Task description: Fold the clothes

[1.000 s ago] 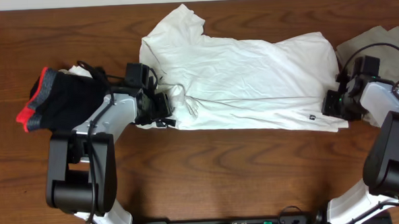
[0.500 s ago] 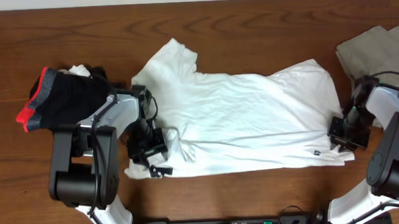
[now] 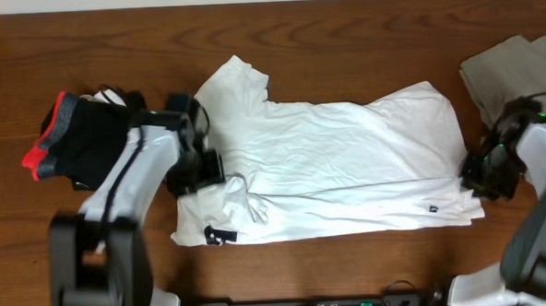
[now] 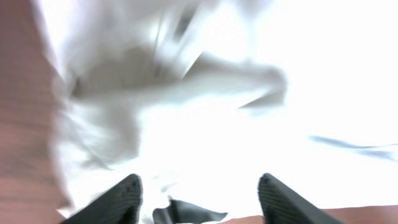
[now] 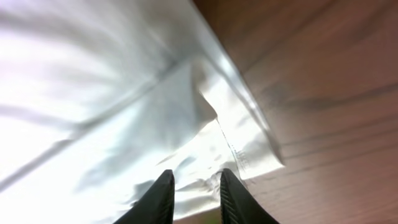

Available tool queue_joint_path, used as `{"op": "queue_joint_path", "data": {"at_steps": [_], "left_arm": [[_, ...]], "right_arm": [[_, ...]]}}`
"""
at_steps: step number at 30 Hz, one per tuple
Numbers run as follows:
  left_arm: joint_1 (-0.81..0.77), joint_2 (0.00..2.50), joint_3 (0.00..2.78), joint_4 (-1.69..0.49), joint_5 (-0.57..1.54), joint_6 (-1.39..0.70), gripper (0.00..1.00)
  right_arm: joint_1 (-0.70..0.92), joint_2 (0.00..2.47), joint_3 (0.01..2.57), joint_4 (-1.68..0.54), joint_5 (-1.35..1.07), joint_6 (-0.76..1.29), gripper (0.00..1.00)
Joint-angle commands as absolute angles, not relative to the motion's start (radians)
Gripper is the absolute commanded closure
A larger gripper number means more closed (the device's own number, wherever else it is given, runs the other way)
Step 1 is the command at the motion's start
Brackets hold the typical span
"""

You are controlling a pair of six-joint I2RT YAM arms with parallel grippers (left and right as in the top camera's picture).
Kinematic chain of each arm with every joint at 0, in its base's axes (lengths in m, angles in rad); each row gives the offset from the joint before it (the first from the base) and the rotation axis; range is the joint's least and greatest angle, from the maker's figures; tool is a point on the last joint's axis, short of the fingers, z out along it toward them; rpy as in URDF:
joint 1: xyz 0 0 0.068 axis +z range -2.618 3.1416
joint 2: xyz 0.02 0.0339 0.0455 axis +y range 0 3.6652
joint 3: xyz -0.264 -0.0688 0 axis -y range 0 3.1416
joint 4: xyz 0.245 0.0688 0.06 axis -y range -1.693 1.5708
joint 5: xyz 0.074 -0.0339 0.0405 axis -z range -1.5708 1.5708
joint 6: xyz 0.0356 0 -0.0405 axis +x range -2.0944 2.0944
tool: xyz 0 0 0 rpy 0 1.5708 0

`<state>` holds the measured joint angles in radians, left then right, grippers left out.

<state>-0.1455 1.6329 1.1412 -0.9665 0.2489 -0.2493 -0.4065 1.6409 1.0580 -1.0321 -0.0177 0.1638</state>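
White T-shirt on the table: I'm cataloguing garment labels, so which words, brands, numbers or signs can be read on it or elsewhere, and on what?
Black patch near the hem of the white T-shirt: too small to read.
Black marking at the shirt's lower left corner: only a fragment, unreadable.
Wrist views: blurred, no text visible.
Nothing else carries readable text.

The overhead camera is looking straight down from well above, taking in the whole bench and the white T-shirt spread across it. The left wrist camera is sitting close behind the left hand, facing down onto the shirt's left end, and its picture is blurring. The right wrist camera is looking past the right hand at the shirt's right hem corner and bare bench. Each wrist view is sharing its patch of shirt with the overhead view.
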Motion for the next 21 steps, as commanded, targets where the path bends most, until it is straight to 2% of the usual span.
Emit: {"op": "queue_joint_path", "data": {"at_steps": [1, 2, 4, 5, 11, 14, 21], "left_arm": [[-0.141, 1.510, 1.220, -0.918, 0.210, -0.218, 0.17], [-0.141, 1.479, 1.227, -0.864, 0.193, -0.218, 0.11], [-0.140, 1.443, 1.227, -0.744, 0.149, -0.218, 0.08], [-0.138, 1.440, 1.227, -0.693, 0.138, -0.214, 0.08], [-0.069, 1.580, 1.253, -0.502, 0.164, -0.167, 0.08], [-0.033, 1.716, 1.320, -0.493, 0.247, -0.131, 0.09], [-0.012, 1.981, 1.497, -0.486, 0.253, -0.031, 0.09]], "right_arm": [[-0.412, 1.490, 1.131, -1.028, -0.062, 0.148, 0.69], [-0.412, 1.452, 1.143, -1.023, -0.073, 0.146, 0.63], [-0.412, 1.391, 1.159, -1.008, -0.109, 0.125, 0.54], [-0.412, 1.362, 1.163, -1.003, -0.133, 0.108, 0.53], [-0.412, 1.276, 1.163, -1.042, -0.158, 0.065, 0.51], [-0.412, 1.276, 1.163, -1.061, -0.158, 0.053, 0.51], [-0.412, 1.276, 1.163, -1.090, -0.158, 0.043, 0.51]]}}
